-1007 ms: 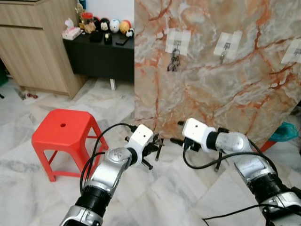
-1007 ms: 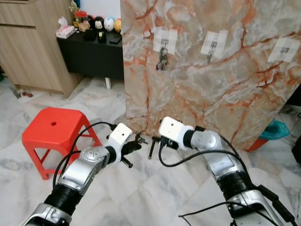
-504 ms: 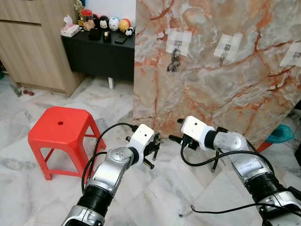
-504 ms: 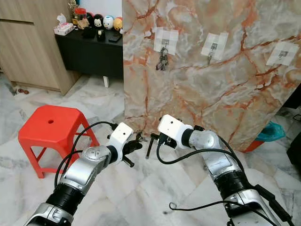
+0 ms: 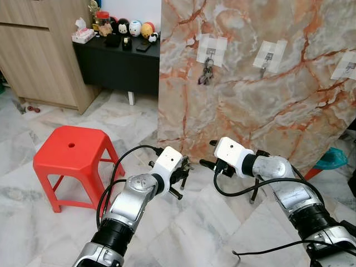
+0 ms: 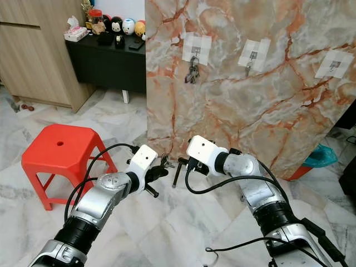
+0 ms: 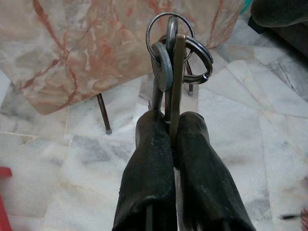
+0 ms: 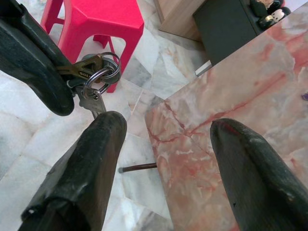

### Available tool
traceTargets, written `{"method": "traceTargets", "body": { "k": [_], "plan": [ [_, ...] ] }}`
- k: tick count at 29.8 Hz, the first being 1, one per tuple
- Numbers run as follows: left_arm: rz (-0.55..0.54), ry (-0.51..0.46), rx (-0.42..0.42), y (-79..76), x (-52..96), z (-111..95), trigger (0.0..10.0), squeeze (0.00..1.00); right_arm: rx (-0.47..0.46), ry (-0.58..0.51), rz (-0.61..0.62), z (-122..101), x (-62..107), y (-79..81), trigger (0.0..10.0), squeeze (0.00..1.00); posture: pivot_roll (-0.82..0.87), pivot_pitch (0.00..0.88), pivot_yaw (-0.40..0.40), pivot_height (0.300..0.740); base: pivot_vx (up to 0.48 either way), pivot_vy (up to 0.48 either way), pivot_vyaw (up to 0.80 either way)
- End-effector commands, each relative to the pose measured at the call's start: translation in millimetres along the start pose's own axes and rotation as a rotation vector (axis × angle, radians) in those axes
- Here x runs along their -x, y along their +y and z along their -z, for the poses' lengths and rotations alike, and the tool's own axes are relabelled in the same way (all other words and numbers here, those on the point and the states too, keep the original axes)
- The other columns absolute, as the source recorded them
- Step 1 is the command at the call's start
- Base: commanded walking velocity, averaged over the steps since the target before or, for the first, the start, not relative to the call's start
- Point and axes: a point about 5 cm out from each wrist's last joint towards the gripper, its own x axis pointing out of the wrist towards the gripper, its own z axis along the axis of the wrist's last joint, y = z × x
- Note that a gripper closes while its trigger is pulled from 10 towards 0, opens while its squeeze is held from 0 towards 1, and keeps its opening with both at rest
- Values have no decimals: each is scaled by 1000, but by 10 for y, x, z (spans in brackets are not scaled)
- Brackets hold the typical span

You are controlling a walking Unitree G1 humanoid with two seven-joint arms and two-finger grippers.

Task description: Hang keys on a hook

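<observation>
pinching the keys (image 7: 172,53), the left gripper (image 7: 173,139) faces the spread right gripper (image 8: 168,159) low before the marble board (image 5: 267,94).

Pale marble floor tiles (image 5: 50,233) with grey veining. Orange-veined marble slab (image 5: 261,83) standing upright on thin metal legs, paper patches taped across it. Red plastic stool (image 5: 72,161) on the left. Behind it, light wooden cabinet (image 5: 39,55) beside a black sideboard (image 5: 119,67) lined with small figurines and a tissue box (image 5: 84,35).
</observation>
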Motion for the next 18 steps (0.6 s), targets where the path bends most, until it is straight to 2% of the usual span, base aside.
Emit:
{"method": "traceTargets", "body": {
  "k": [1, 6, 7, 8, 10, 14, 18],
  "plan": [
    [-7, -32, -21, -1, 4, -117, 0, 0, -16, -5, 18, -3, 34, -59, 10000, 0, -13, 0, -141, 740, 0, 0, 0],
    [-7, -32, -21, -1, 4, -117, 0, 0, -16, -5, 18, -3, 34, -59, 10000, 0, -13, 0, -141, 740, 0, 0, 0],
    [-70, -52, -85, 92, 23, -211, 10000, 0, -136, -58, 57, -6, -25, 4, 10000, 0, -8, 0, -67, 740, 0, 0, 0],
    [-113, -65, -134, 162, 41, -271, 10000, 0, -221, -86, 97, 1, -61, 41, 10000, 0, -8, 0, -64, 740, 0, 0, 0],
    [-153, -78, -190, 226, 55, -329, 10000, 0, -306, -107, 147, 20, -92, 73, 10000, 0, -8, 0, -64, 740, 0, 0, 0],
    [-166, -67, -222, 237, 58, -314, 10000, 0, -325, -123, 175, 13, -93, 70, 10000, 0, -9, 0, -57, 740, 0, 0, 0],
    [-176, -65, -213, 266, 71, -307, 10000, 0, -326, -129, 173, 1, -102, 78, 10000, 0, -7, 0, -58, 740, 0, 0, 0]
  ]
}}
